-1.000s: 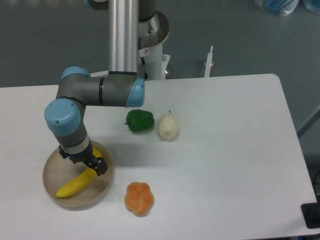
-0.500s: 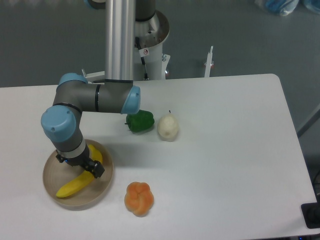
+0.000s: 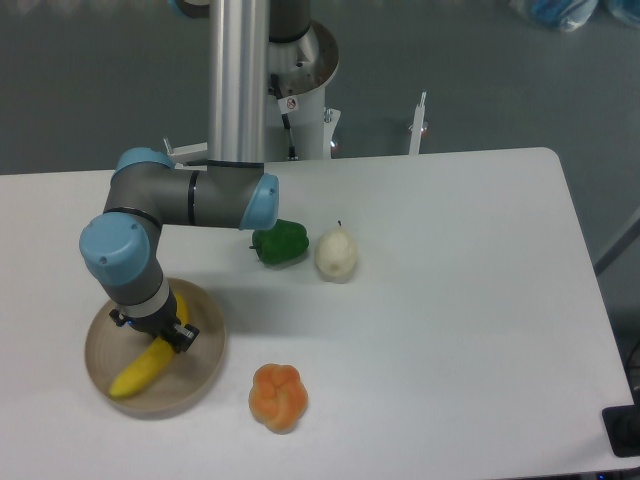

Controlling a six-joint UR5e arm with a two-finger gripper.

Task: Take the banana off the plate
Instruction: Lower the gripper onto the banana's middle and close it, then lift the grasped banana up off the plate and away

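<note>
**Q:** where's the banana at?

**Me:** My feed shows the banana point(image 3: 143, 367), smooth bright yellow, lying across the beige plate point(image 3: 205, 362) on the white table point(image 3: 450, 330); grey floor behind. My gripper point(image 3: 162, 335) sits right on its upper end. The fingers have closed on it.

Your arm is folded at the elbow, wrist pointing straight down. The jaws of the gripper point(image 3: 160, 335) have closed on the banana.
</note>
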